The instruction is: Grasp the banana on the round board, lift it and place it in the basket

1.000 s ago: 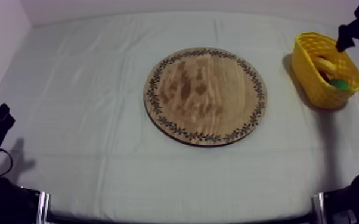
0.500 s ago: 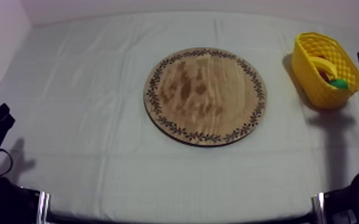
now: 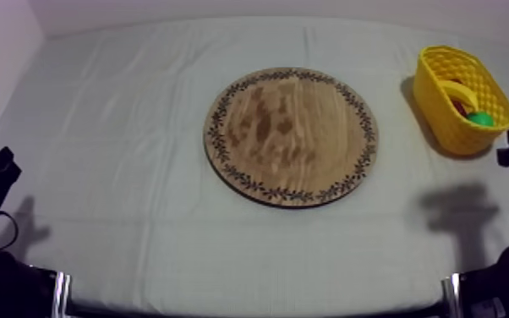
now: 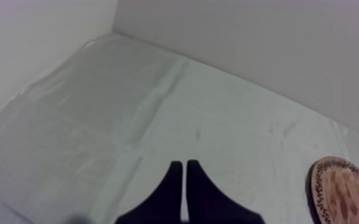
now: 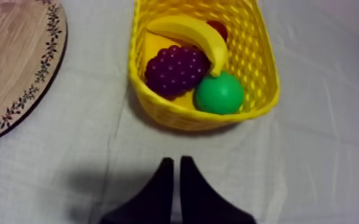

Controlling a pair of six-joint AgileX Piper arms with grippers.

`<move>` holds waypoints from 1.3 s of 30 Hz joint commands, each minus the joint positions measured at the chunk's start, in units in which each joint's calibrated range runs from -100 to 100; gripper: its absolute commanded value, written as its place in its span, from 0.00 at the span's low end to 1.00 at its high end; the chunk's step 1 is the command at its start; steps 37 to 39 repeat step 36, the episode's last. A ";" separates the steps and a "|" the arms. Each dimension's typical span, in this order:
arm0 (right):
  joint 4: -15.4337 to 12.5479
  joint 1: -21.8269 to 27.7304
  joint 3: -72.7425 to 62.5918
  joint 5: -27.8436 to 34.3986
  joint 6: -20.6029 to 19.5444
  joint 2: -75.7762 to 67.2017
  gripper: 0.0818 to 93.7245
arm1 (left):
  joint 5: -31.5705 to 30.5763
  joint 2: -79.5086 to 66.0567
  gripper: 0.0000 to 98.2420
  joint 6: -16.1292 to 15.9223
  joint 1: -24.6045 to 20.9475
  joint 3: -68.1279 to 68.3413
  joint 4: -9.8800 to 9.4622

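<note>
Since a second ago the right arm has pulled away from above the yellow basket [image 3: 440,118] and now sits back at the worktop's right edge, its shadow falling on the cloth nearer the camera, while the left arm has not stirred. The banana [image 5: 195,33] lies inside the basket, draped over the bunch of grapes [image 5: 175,69] and touching a round green fruit [image 5: 219,93], with the small red fruit [image 5: 219,26] tucked behind it; the wooden board [image 3: 292,135] is bare. The right tool [image 5: 176,159] holds nothing, its two black fingers pressed together in a narrow wedge just short of the basket, and the left tool [image 4: 184,162] is likewise closed on nothing over bare cloth. By my reading the placing is done and the step in hand is the retreat (little is left but to bring the arm back to rest at its own side, clear of the basket's rim). The basket is glossy yellow plastic with an open lattice wall, the banana smooth and curved, the grapes knobbly and shiny purple, the board flat, mottled wood ringed by a dark leaf pattern, and the cloth faintly creased.
</note>
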 commanded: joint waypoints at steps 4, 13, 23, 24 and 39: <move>-3.59 0.92 6.58 0.66 4.88 -12.44 0.01 | -0.01 0.02 0.00 0.00 -0.02 0.03 -0.01; -6.77 2.15 13.52 -1.11 -1.72 -23.96 0.00 | -0.01 0.02 0.00 0.00 -0.02 0.03 -0.01; 0.70 -2.39 19.48 -4.08 -20.04 -34.78 0.00 | -0.01 0.02 0.00 0.00 -0.02 0.03 -0.01; 1.85 -2.94 20.19 -6.13 -20.98 -35.39 0.00 | -0.01 0.02 0.00 0.00 -0.02 0.03 -0.01; 4.89 -7.74 23.09 -11.12 -9.97 -36.78 0.00 | -0.01 0.02 0.00 0.00 -0.02 0.03 -0.01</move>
